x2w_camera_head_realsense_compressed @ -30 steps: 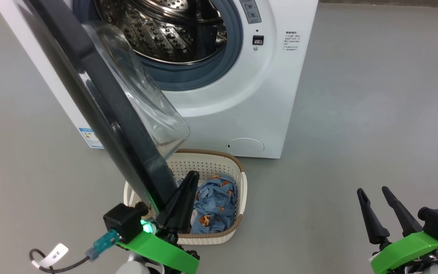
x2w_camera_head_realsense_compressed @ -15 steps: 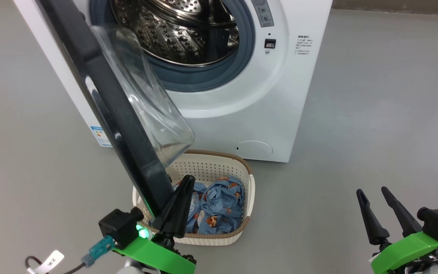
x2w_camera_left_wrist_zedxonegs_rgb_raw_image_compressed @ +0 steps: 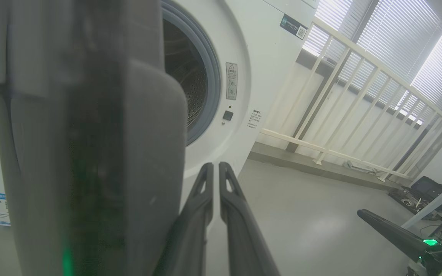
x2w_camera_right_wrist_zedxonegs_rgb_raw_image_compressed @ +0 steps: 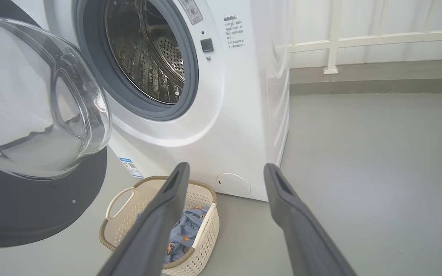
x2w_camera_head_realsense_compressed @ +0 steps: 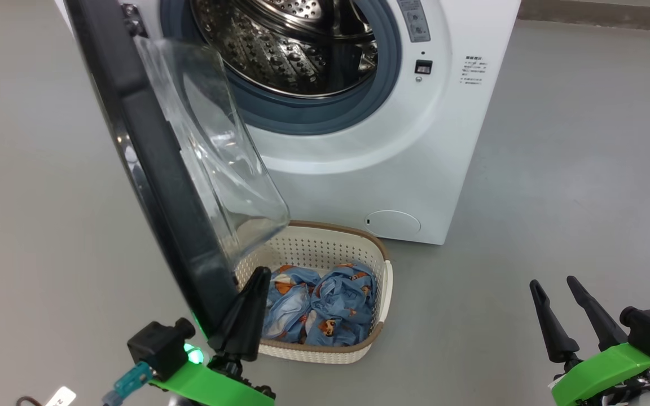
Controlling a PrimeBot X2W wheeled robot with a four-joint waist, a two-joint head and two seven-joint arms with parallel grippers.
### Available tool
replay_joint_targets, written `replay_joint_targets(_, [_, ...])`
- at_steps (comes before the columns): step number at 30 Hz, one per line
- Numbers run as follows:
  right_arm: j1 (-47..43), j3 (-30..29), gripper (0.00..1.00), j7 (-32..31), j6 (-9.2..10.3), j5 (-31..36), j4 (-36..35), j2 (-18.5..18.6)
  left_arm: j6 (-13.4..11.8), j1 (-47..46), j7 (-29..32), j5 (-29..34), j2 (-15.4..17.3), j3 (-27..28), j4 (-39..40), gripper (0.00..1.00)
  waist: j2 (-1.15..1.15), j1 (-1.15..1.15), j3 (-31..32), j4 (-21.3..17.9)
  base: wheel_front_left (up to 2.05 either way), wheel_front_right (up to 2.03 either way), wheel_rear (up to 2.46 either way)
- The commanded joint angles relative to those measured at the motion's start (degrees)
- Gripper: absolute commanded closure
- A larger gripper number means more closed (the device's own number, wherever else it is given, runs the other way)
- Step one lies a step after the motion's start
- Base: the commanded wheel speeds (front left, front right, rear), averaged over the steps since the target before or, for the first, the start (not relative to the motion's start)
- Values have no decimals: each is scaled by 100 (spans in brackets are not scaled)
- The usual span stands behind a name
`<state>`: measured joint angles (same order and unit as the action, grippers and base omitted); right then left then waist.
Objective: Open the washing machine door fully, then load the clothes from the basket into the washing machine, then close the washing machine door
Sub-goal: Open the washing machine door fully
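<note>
The washing machine door (x2w_camera_head_realsense_compressed: 153, 169) is standing swung out at the left of the head view, its black ring edge-on and its clear dome (x2w_camera_right_wrist_zedxonegs_rgb_raw_image_compressed: 33, 103) bulging toward the drum. The washing machine (x2w_camera_head_realsense_compressed: 359, 169) is filling the top centre, with its steel drum and grey gasket showing. The basket (x2w_camera_head_realsense_compressed: 325, 228) is sitting on the floor just in front of the machine, partly under the door's lower edge, and the clothes (x2w_camera_head_realsense_compressed: 325, 307) are lying bundled inside it. The left gripper (x2w_camera_head_realsense_compressed: 261, 275) is pointing up at lower left, its fingers pressed together with nothing between them, lying right beside the door's lower inner edge; whether they are touching it I cannot tell. The right gripper (x2w_camera_head_realsense_compressed: 553, 282) is hanging at lower right, well apart from the basket, its jaws spread wide and gripping nothing. A smooth grey floor (x2w_camera_head_realsense_compressed: 556, 169) is running all around, and a white railing (x2w_camera_left_wrist_zedxonegs_rgb_raw_image_compressed: 359, 96) with bright window blinds (x2w_camera_left_wrist_zedxonegs_rgb_raw_image_compressed: 416, 46) is standing behind the machine
</note>
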<state>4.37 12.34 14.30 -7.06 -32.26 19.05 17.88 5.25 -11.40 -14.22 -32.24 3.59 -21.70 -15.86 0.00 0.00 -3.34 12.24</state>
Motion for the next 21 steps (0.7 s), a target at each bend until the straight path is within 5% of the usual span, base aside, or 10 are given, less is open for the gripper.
replay_joint_targets(1, [105,68,0,70,-43,38,-147,125,-144,-82,-70,-60,235,381,145,100,0,0,7,41,0,0,0])
replay_joint_targets(21, [64,76,0,70,-43,61,-173,125,-498,419,23,-155,660,701,726,100,0,0,57,374,0,0,0])
